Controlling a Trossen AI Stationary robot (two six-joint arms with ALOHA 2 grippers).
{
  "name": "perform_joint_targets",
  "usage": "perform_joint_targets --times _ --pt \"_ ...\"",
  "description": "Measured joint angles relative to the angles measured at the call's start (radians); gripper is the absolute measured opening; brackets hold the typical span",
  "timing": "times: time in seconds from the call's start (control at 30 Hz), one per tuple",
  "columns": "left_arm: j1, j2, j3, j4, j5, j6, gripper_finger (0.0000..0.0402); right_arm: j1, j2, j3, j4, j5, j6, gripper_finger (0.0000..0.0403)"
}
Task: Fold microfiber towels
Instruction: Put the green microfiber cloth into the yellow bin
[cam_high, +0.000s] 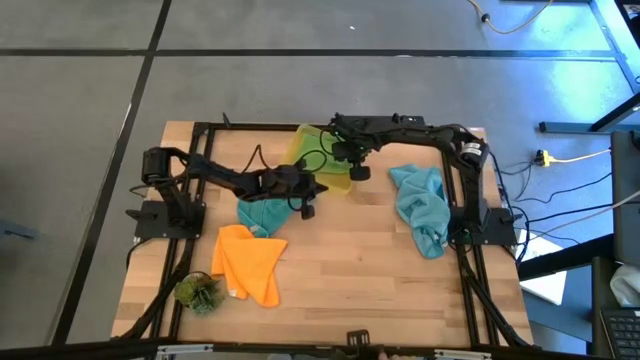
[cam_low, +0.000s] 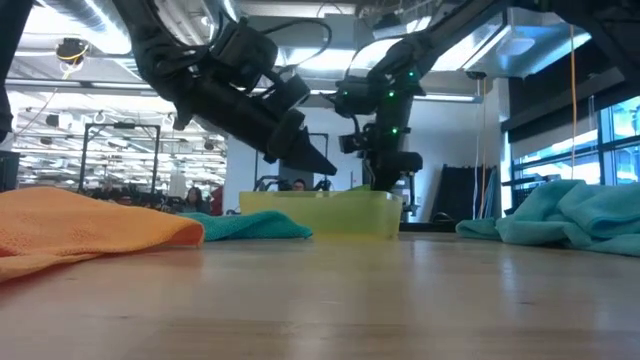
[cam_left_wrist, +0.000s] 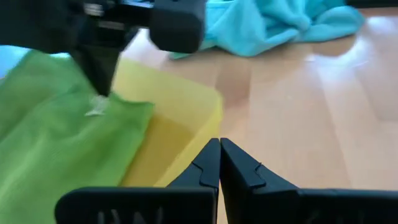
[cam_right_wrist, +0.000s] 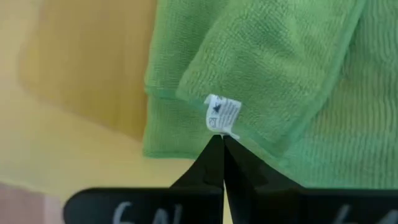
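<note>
From above you see the green towel (cam_high: 318, 148) draped in the yellow bin (cam_high: 335, 182) at the table's far edge, one teal towel (cam_high: 263, 214) just left of the bin under the left gripper (cam_high: 307, 210), the other teal towel (cam_high: 423, 205) heaped near the right arm's base, and the orange towel (cam_high: 250, 262) lying towards the front beside a plant tuft (cam_high: 198, 291); bare wood in the middle front gives you the most room to spread a cloth. At table height the orange towel (cam_low: 90, 228) lies in soft low folds, so expect all of these to be light, limp and clingy rather than slippery; take them by a corner or hem, not the bulk. The left wrist camera shows your left fingers (cam_left_wrist: 239, 168) pressed together on nothing, above the bin's near corner, with the right gripper (cam_left_wrist: 99, 93) tip down on the green cloth. The right wrist camera shows the right fingers (cam_right_wrist: 233, 163) closed to a point at the hem by the white label (cam_right_wrist: 221, 116); I judge they touch or pinch that edge, but a real grip isn't clear. Mind the bin wall when lifting.
</note>
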Motion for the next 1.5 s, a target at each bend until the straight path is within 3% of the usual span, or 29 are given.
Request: perform_joint_targets --times 0.33,0.53,0.73,1.0,1.5 --pt "0.016 0.001 -0.004 -0.013 -0.005 0.008 0.0001 -0.014 0.120 0.016 -0.026 0.008 -0.040 0.0003" --pt "0.016 0.034 -0.003 -0.014 0.002 0.008 0.0001 -0.016 0.202 0.126 -0.142 -0.032 -0.036 0.0003" --pt "0.013 0.070 -0.004 -0.022 0.077 -0.013 0.0001 -0.015 0.220 0.210 -0.171 -0.068 -0.035 0.0003" --pt "0.043 0.123 0.007 -0.020 -0.094 -0.101 0.0001 -0.005 0.221 0.232 -0.160 -0.121 -0.014 0.0003" --pt "0.064 0.186 0.092 -0.027 -0.112 -0.142 0.0001 0.043 0.267 0.255 -0.299 -0.153 -0.010 0.0003"
